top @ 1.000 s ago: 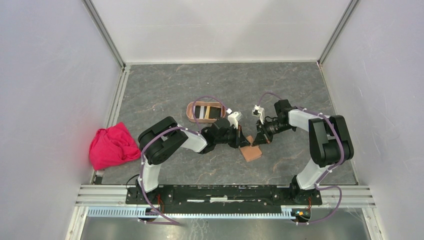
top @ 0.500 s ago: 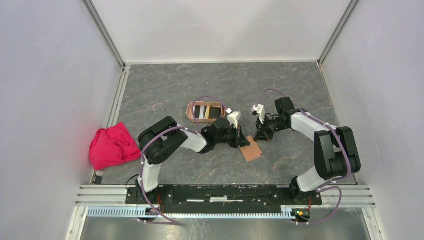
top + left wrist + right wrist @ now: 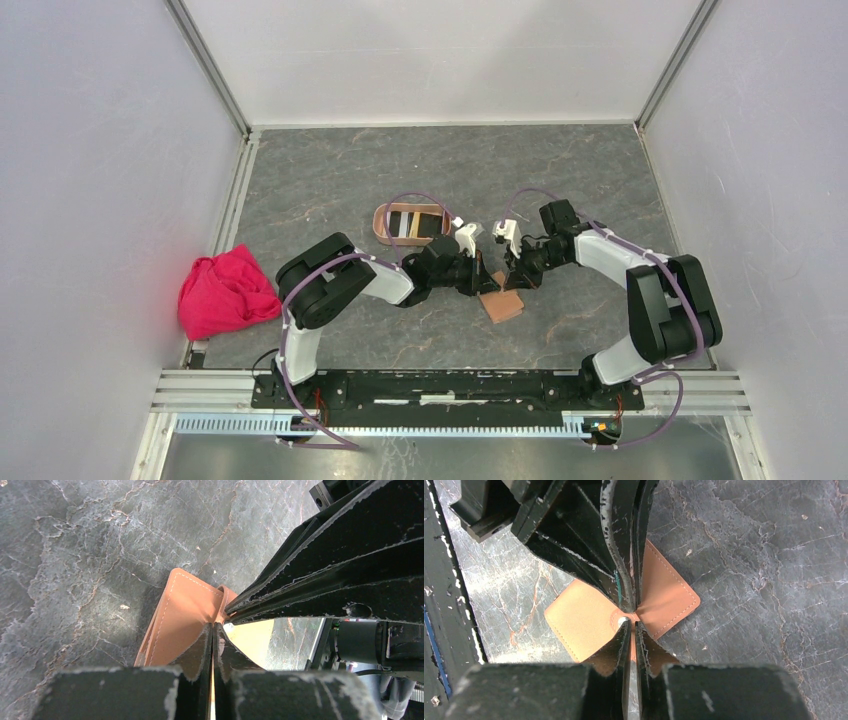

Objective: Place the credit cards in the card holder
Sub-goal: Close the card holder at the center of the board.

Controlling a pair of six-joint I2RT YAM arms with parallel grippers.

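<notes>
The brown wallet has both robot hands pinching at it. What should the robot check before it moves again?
1. Left hand has hold of the brown wallet: ok, its fingers are shut on a leather flap.
2. Right hand has a grip: cannot tell. Its fingers are almost closed at the snap tab.
3. The two hands are not bumping: cannot tell, their tips nearly meet.
4. A card is ready to pull out: cannot tell, none shows clearly.
5. Card holder is in place: ok, it sits apart from the wallet with cards inside.
</notes>
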